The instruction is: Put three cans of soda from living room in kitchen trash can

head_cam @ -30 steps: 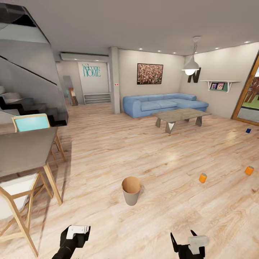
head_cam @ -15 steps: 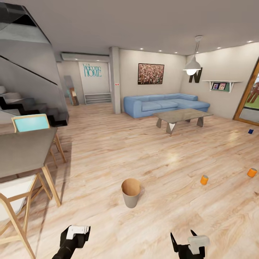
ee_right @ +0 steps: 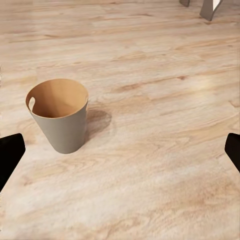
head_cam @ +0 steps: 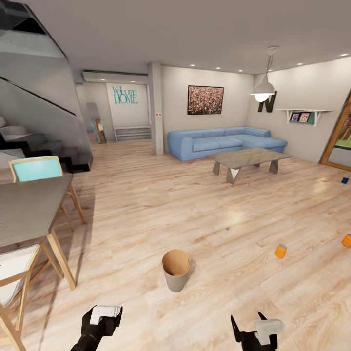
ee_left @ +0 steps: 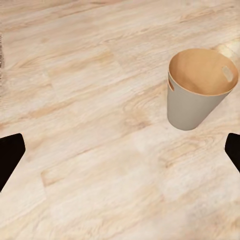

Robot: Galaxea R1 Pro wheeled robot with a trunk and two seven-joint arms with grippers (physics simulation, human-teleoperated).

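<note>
Grey tapered bin (head_cam: pixel 176 276) stands upright between empty, spread-fingered left gripper (head_cam: pixel 104 315) and right gripper (head_cam: pixel 255 327); orange cans (head_cam: pixel 281 251) lie well right.

The whole head view has shifted, so the camera has moved and not the things. The trash can (head_cam: pixel 176 270) now sits a little lower and further left in the picture than 1 second ago. The nearer orange soda can (head_cam: pixel 280 251) has slid right and down. The second orange soda can (head_cam: pixel 346 240) is now cut by the right edge. The dark blue soda can (head_cam: pixel 344 180) has also drifted right.
</note>
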